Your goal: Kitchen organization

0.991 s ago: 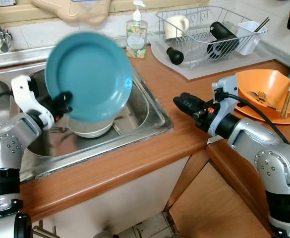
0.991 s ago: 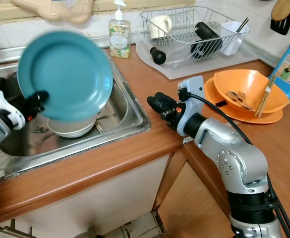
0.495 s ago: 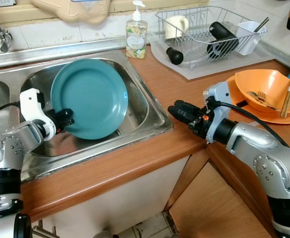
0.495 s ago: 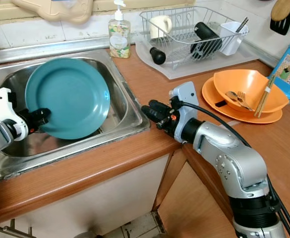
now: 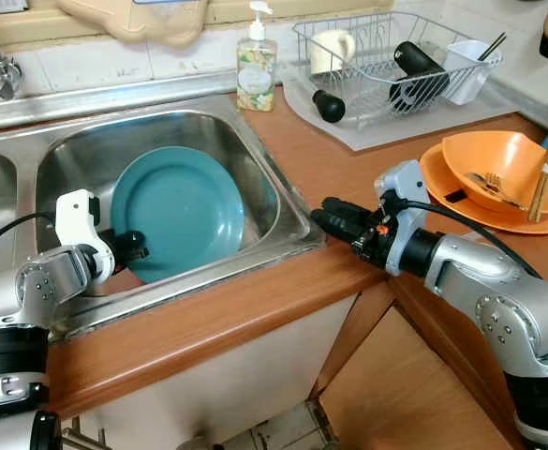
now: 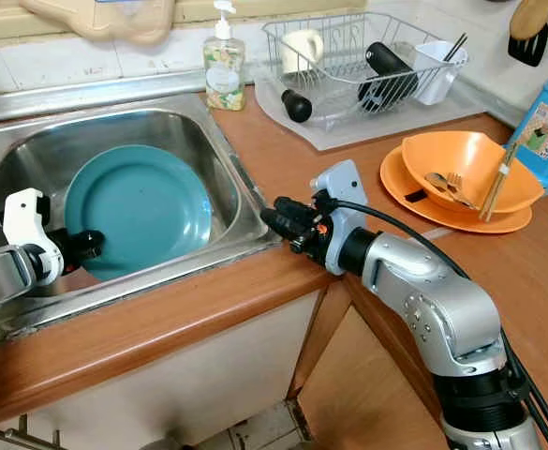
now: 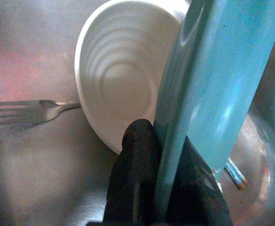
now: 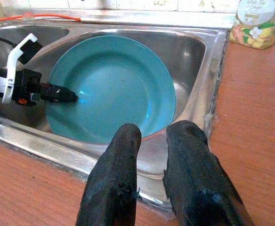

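Lowered from above the sink (image 5: 297,220), the plate (image 5: 182,208) now sits tilted inside the basin at centre left, over the bowl (image 7: 121,89). Left gripper (image 5: 128,248) pinches the plate's near rim. Right gripper (image 5: 334,217), fingers slightly apart and empty, hovers at the sink's right edge. Judged: placement nearly done; basin walls leave little room to withdraw. Rack (image 5: 395,56) stands upper right.

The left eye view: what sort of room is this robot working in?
Most likely a home kitchen: a stainless steel sink set in a wooden countertop, a wire dish rack holding washed items, and a soap dispenser bottle by the wall.
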`<state>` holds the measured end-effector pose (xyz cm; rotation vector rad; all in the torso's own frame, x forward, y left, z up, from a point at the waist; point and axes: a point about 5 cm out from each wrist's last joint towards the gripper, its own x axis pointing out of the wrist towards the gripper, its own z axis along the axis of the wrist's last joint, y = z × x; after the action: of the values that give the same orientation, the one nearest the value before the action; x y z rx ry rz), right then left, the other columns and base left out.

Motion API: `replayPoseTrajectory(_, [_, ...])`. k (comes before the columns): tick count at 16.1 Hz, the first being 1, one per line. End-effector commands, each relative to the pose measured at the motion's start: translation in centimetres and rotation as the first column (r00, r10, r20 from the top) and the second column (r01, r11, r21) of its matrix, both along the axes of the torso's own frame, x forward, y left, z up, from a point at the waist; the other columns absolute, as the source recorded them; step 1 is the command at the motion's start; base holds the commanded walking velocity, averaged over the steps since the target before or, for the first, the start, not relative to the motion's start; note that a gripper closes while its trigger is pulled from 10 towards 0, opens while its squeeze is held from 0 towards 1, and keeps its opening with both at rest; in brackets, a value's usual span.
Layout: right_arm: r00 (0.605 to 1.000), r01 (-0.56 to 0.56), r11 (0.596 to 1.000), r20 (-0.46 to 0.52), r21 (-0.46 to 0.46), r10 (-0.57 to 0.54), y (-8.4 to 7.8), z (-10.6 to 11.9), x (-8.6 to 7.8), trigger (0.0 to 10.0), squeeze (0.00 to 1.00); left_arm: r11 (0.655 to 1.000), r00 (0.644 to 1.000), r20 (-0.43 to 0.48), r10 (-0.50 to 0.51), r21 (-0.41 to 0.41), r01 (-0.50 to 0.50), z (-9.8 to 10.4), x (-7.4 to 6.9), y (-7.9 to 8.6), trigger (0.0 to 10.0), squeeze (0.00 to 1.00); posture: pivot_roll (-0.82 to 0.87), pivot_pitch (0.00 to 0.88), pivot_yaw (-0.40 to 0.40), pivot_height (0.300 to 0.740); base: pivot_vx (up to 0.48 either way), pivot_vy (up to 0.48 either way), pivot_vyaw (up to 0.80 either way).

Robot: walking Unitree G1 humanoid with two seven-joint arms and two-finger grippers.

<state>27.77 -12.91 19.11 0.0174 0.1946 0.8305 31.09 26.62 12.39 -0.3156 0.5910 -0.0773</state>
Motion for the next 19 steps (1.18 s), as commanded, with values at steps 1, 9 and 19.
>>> replayPoseTrajectory(1, [1.0, -0.01, 1.0, 0.021, -0.019, 0.011, 0.0, 0.3, -0.2, 10.0, 0.0, 1.0, 1.0, -0.007, -0.02, 0.019, 0.02, -0.1, -0.1, -0.2, 10.0, 1.0, -0.18, 0.0, -0.007, 0.74, 0.0, 0.0, 0.0])
replayPoseTrajectory(9, [0.999, 0.023, 0.999, 0.041, -0.035, -0.021, -0.3, 0.4, 0.3, 10.0, 0.0, 0.988, 0.993, 0.098, -0.064, 0.144, 0.05, 1.0, 0.0, 0.3, 10.0, 1.0, -0.18, 0.0, -0.016, 0.74, 0.0, 0.0, 0.0])
replayPoseTrajectory(19, [0.945, 0.313, 0.945, 0.131, -0.099, -0.3, -1.9, 1.5, 3.3, 10.0, 1.0, 0.929, 0.758, 0.553, -0.345, 0.314, 0.194, 6.8, 0.7, -4.8, 10.0, 1.0, -0.18, 0.0, -0.018, 0.74, 0.0, 0.0, 0.0])
